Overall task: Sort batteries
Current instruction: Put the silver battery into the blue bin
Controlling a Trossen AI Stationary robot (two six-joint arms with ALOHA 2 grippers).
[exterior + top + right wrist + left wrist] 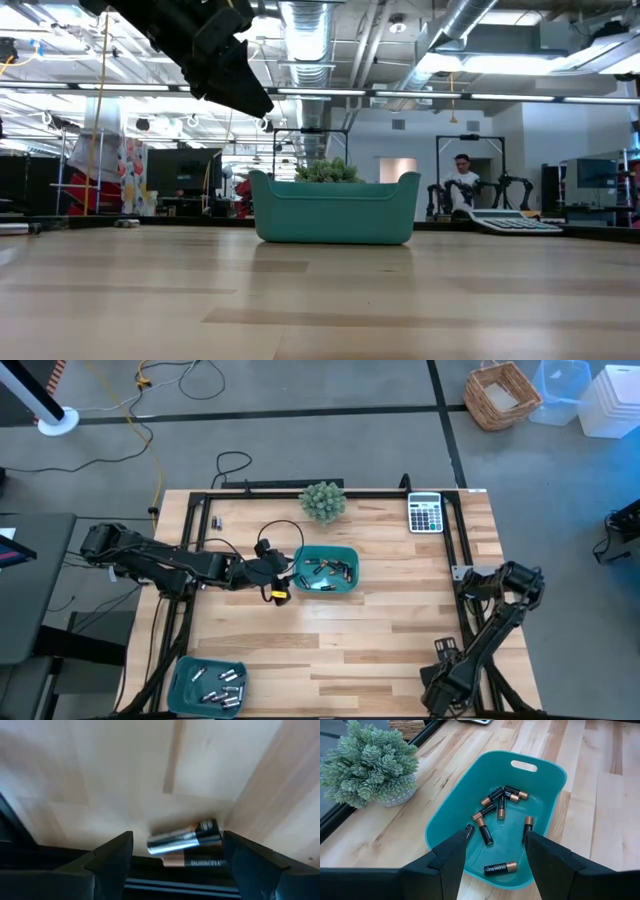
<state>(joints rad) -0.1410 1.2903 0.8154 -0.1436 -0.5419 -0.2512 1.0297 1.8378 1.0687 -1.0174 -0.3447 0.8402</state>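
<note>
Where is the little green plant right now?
In the high view the plant sits at the table's far edge near the middle, just behind the teal tray, with the calculator off to its right.

Black copper-tipped batteries [490, 815] scattered flat in teal tray [547, 767]

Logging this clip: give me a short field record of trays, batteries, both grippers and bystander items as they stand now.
centre tray: teal tray mid-table, holding black-and-copper batteries
second tray: teal tray at the near left corner, holding silvery batteries
left gripper: open and empty, above the centre tray's left rim
right gripper: open, low over two batteries lying together on the table, at the near right edge
other items: potted plant and calculator along the far edge
person: one person far behind the table
</note>
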